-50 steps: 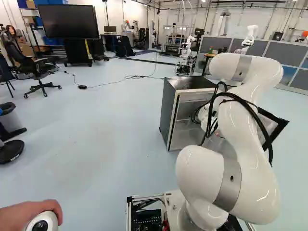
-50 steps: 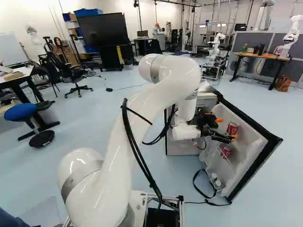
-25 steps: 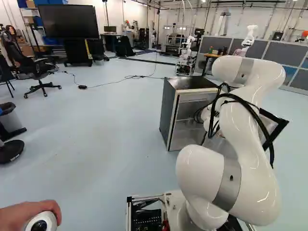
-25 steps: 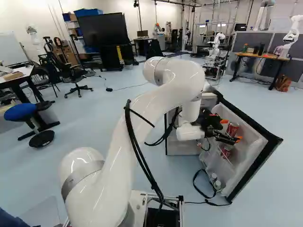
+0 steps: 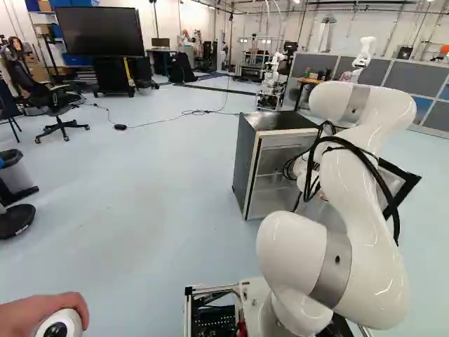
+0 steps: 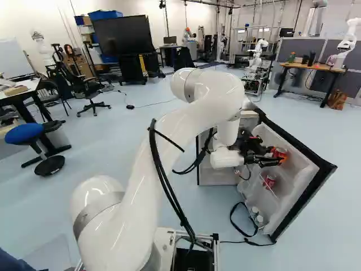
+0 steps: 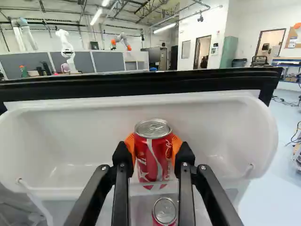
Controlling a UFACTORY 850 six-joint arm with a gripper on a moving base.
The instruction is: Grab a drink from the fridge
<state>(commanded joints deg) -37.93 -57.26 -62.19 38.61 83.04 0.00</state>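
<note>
In the right base view my gripper (image 6: 277,160) reaches into the open fridge door (image 6: 304,186). Seen from the wrist, the gripper (image 7: 153,153) is shut on a red soda can (image 7: 153,157), one orange pad against each side of it. That can stands upright in the white upper door shelf (image 7: 84,136). A second red can (image 7: 164,212) is below it, lower in the door; the right base view shows this lower can (image 6: 269,180) too. The arm hides much of the door in the left base view.
The fridge body (image 5: 270,165) stands left of its door, its top black. Small white-capped bottles (image 6: 256,215) sit low in the door. A black strap (image 6: 242,226) lies by the door's foot. A hand with a white device (image 5: 62,324) is close at the left. Another robot (image 6: 256,56) stands farther back.
The orange-padded fingers have closed onto the upper can. Since a second ago the arm has shifted slightly toward the door, and is still moving. The base has not moved.
</note>
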